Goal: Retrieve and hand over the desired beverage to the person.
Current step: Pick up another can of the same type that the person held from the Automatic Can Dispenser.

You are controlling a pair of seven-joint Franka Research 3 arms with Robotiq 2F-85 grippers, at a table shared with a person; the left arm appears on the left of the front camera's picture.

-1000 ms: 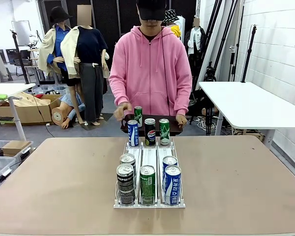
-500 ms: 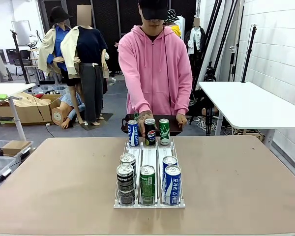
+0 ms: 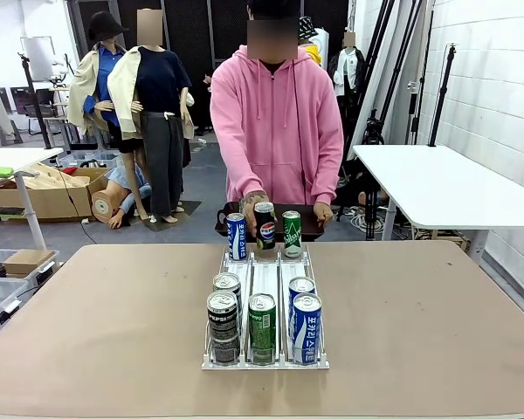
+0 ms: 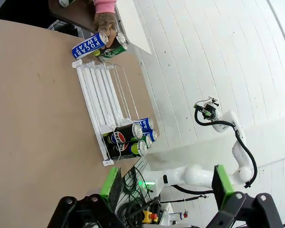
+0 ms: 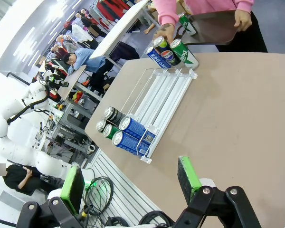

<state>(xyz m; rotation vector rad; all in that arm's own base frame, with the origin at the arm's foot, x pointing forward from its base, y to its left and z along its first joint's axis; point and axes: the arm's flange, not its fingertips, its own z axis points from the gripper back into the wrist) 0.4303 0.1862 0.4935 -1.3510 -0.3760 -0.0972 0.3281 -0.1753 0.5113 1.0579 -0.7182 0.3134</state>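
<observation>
The person [image 3: 275, 122] in a pink hooded sweatshirt stands at the table's far edge. One hand [image 3: 252, 204] grips the Pepsi can [image 3: 265, 228] at the far end of the clear rack [image 3: 265, 362], raised slightly. The other hand holds a dark tray [image 3: 313, 223]. A blue can [image 3: 236, 236] and a green can [image 3: 292, 234] flank the Pepsi. Several beverage cans [image 3: 262, 325] fill the rack's near end. My left gripper [image 4: 166, 183] is open and far from the rack [image 4: 97, 95]. My right gripper [image 5: 129, 183] is open too, short of the rack [image 5: 166, 90].
The brown table [image 3: 437, 314] has free room on both sides of the rack. A green can [image 5: 185, 21] lies on the tray. A white table [image 3: 437, 183] stands at the back right, with boxes [image 3: 44, 192] on the floor at the back left.
The person's hand has let go of a green can at the tray, taken hold of the middle Pepsi can and raised it a little. Neither gripper has changed.
</observation>
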